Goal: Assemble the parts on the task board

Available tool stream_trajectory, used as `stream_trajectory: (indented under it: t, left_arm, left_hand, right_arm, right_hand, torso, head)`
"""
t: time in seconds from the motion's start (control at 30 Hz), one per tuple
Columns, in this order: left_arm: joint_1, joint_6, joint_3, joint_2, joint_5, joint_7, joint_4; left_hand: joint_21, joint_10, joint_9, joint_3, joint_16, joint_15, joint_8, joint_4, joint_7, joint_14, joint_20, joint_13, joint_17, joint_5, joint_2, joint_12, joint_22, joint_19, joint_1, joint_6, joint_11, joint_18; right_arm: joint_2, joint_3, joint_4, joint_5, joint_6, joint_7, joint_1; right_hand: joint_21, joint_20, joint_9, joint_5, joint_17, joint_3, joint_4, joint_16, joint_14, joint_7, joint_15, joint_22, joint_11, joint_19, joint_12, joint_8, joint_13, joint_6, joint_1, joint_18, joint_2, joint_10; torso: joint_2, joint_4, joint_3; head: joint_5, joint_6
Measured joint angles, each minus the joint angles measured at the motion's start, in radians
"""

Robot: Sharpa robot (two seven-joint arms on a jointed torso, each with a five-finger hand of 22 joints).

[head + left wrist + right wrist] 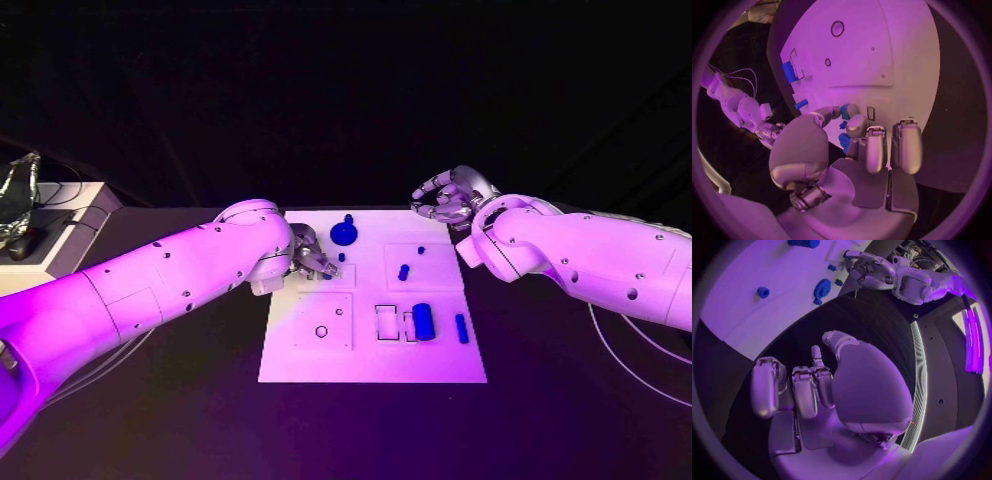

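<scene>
Head view: the left hand (309, 253) is hovering over the board's (372, 365) left edge, fingers curled, with the round part (345, 232) just beyond the fingertips; whether anything is being pinched cannot be told here. The right hand (450, 196) is resting off the board's far corner, fingers loosely curled and holding nothing. Left wrist view: the fingers (856, 125) are closing on a small blue part (845, 111), a second blue piece showing just below them. Risk, as a judgement: the pinch looks shallow, so the part may be slipping or tilting before seating. Right wrist view: the right hand's fingers (804, 390) are hanging empty above bare table, the board lying well beyond the fingertips.
</scene>
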Motion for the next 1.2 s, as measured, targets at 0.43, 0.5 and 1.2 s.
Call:
stream_trajectory:
  t: [0.43, 0.5, 1.2]
  left_arm:
    - [-0.001, -0.002, 0.000, -0.001, 0.003, 0.001, -0.001]
    - [-0.001, -0.002, 0.000, -0.002, 0.003, 0.001, -0.001]
    - [-0.008, -0.014, 0.004, -0.018, 0.008, 0.003, 0.018]
  left_hand:
    - [0.000, 0.000, -0.001, -0.058, 0.000, 0.000, 0.000, 0.044, 0.002, 0.000, 0.000, 0.001, 0.000, -0.082, -0.005, 0.000, 0.000, 0.000, 0.009, 0.005, 0.000, 0.000]
    - [0.000, 0.000, -0.002, -0.080, 0.000, 0.000, -0.006, 0.067, 0.001, 0.000, 0.000, 0.001, 0.000, -0.130, -0.003, 0.002, 0.000, 0.000, 0.022, 0.005, 0.000, 0.000]
    - [0.000, -0.004, -0.003, -0.183, 0.000, 0.000, -0.010, 0.080, 0.000, 0.000, 0.000, 0.003, 0.000, -0.292, 0.002, 0.008, 0.000, 0.000, 0.027, 0.007, 0.003, 0.000]
  right_arm:
    - [-0.001, 0.000, 0.001, 0.001, -0.021, 0.007, -0.001]
    - [-0.001, 0.000, 0.001, 0.001, -0.023, 0.008, -0.001]
    - [-0.003, 0.000, 0.000, 0.002, -0.028, 0.010, -0.007]
  right_hand:
    - [0.000, 0.000, 0.000, 0.000, 0.000, 0.000, 0.000, 0.000, 0.000, 0.000, 0.000, 0.000, 0.000, 0.000, 0.000, 0.000, 0.000, 0.000, 0.000, 0.000, 0.000, 0.000]
    - [0.000, 0.000, 0.000, 0.000, 0.000, 0.000, 0.000, 0.000, 0.000, 0.000, 0.000, 0.000, 0.000, 0.000, 0.000, 0.000, 0.000, 0.000, 0.000, 0.000, 0.000, 0.000]
    - [0.000, 0.000, 0.001, 0.000, 0.000, 0.003, -0.003, 0.000, 0.000, -0.004, 0.000, 0.000, 0.000, 0.000, 0.000, 0.000, 0.000, -0.004, -0.007, 0.000, -0.007, 0.000]
  torso:
    - [0.000, -0.0001, 0.0001]
    - [0.000, -0.0001, 0.0002]
    - [0.000, -0.0006, 0.0006]
  head:
    - [0.000, -0.002]
    - [0.000, -0.002]
    - [0.003, -0.003]
